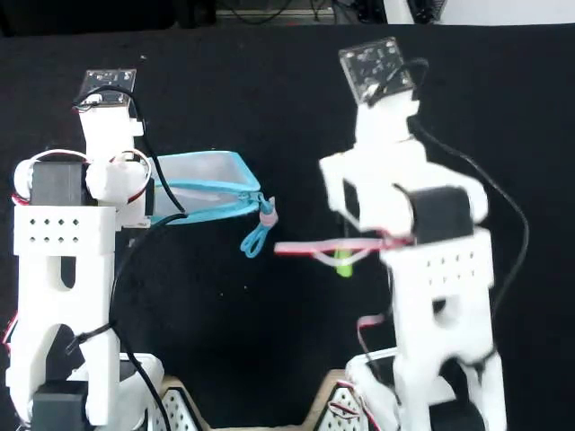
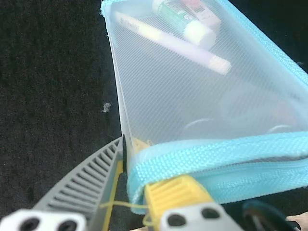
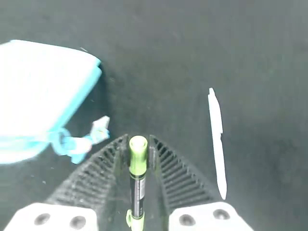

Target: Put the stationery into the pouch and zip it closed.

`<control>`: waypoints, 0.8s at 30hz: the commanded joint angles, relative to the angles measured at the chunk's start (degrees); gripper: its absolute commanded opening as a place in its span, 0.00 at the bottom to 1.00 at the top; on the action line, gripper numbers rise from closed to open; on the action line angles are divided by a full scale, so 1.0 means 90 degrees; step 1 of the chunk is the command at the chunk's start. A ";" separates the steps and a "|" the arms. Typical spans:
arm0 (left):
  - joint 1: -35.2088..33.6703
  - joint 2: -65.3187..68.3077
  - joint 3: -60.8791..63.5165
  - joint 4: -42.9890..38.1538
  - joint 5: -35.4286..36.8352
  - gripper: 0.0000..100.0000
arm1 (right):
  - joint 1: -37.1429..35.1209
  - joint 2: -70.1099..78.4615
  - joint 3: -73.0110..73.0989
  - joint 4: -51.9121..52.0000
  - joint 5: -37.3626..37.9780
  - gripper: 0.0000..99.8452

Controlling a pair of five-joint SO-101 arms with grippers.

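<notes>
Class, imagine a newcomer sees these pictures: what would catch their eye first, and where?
The translucent mesh pouch with light-blue zip edging, pinched at one corner by the left hand, stands out against the black table. Next comes the lime-green marker pen clamped in the right hand, with a slim white pen lying nearby.

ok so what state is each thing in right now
pouch: held at one corner, some stationery inside
left gripper: shut on pouch
right gripper: shut on marker
marker: gripped, outside the pouch
pen: lying loose on the table
</notes>
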 commanded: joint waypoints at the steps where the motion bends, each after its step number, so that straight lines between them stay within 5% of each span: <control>1: 0.0005 0.0059 0.0093 0.0010 0.0078 0.03 | -0.0615 -0.0767 -0.0034 0.0020 -0.0117 0.01; 16: 0.0005 0.0059 0.0093 0.0000 0.0078 0.03 | -0.2022 -0.2545 -0.0024 -0.0645 -0.0654 0.01; 24: 0.0005 0.0059 0.0093 -0.0010 0.0078 0.03 | -0.2413 -0.3258 0.1304 -0.2393 -0.0615 0.01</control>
